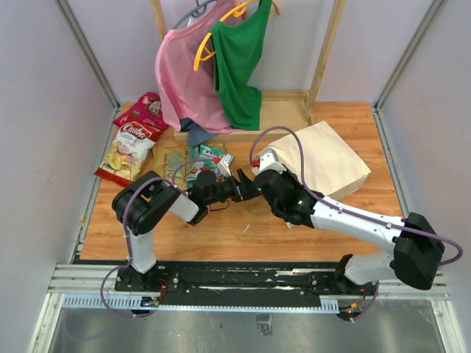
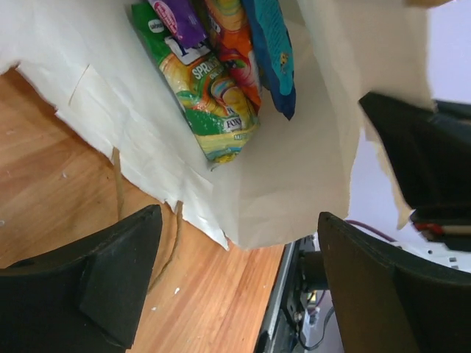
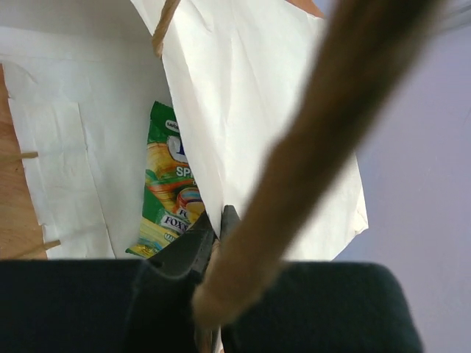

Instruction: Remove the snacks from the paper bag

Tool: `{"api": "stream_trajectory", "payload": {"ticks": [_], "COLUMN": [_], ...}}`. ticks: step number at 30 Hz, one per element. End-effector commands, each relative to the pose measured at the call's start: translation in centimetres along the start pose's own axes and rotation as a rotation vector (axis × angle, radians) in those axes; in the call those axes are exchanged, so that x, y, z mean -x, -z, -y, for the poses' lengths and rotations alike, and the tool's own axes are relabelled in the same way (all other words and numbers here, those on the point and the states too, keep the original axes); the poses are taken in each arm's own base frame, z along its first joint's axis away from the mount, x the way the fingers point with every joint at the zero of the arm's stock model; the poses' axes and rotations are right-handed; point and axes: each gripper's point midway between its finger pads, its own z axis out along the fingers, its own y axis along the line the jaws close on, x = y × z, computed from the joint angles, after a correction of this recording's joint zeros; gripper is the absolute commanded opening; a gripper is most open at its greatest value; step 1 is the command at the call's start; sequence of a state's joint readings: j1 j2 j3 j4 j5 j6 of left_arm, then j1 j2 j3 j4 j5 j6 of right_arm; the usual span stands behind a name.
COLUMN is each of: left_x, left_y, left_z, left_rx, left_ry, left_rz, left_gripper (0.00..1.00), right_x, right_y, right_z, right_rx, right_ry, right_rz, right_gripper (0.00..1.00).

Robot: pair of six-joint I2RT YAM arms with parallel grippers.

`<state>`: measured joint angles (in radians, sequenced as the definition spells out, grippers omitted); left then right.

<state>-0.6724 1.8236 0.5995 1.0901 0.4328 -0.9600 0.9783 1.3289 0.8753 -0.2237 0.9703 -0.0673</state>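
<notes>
Left gripper (image 2: 239, 220): jaws spread wide, nothing held. I sit just outside the mouth of the paper bag (image 2: 294, 169), pointing in. The bag's torn lip lies between my fingers (image 2: 110, 279), apart from both as far as this wrist view shows.

Inside the bag, past that lip:
- yellow-green packet (image 2: 210, 95), lying against the bag's wall, the nearest packet to the mouth and to my left gripper.
- deeper in, side by side: purple packet (image 2: 180, 22), orange packet (image 2: 232, 44), blue packet (image 2: 272, 51) (all three cut off by the frame edge).

Right gripper (image 3: 213, 228): closed, pinching one wall of the bag at its mouth. The paper edge runs straight down into the pinch. A twisted handle (image 3: 316, 147) crosses close to the lens (blurred). Beyond the pinched wall, inside the bag, the yellow-green packet shows again.

Top view: the bag lies on the table (image 1: 243, 228) with its mouth toward both grippers. Outside the bag, on the mouth side, a teal packet (image 1: 210, 156) lies near. A red-and-white packet (image 1: 131, 151) and a red packet (image 1: 147, 109) lie well apart from the bag.
</notes>
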Motion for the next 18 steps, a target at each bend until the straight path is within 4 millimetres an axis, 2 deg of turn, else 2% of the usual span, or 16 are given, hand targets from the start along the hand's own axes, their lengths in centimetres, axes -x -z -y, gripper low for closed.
{"api": "stream_trajectory", "payload": {"ticks": [1, 6, 10, 16, 18], "left_x": [-0.5, -2.0, -2.6, -3.1, -3.4], "left_y": [-0.1, -1.9, -4.2, -7.8, -8.5], "left_z": [3.0, 3.5, 3.1, 0.0, -0.7], "left_rx": [-0.196, -0.235, -0.135, 0.171, 0.219], "left_ry": [0.071, 0.109, 0.057, -0.055, -0.054], "left_rz": [0.045, 0.026, 0.014, -0.001, -0.008], "left_gripper": [0.89, 0.83, 0.79, 0.71, 0.68], "right_x": [1.9, 1.5, 1.1, 1.2, 1.2], "right_y": [0.4, 0.2, 0.1, 0.2, 0.3], "right_z": [2.1, 2.5, 2.6, 2.7, 2.9], "right_rx": [0.006, 0.008, 0.014, 0.021, 0.022], "right_ry": [-0.095, -0.100, -0.115, -0.126, -0.134], "right_rz": [0.041, 0.035, 0.032, 0.038, 0.043], "right_gripper": [0.01, 0.01, 0.01, 0.01, 0.01]}}
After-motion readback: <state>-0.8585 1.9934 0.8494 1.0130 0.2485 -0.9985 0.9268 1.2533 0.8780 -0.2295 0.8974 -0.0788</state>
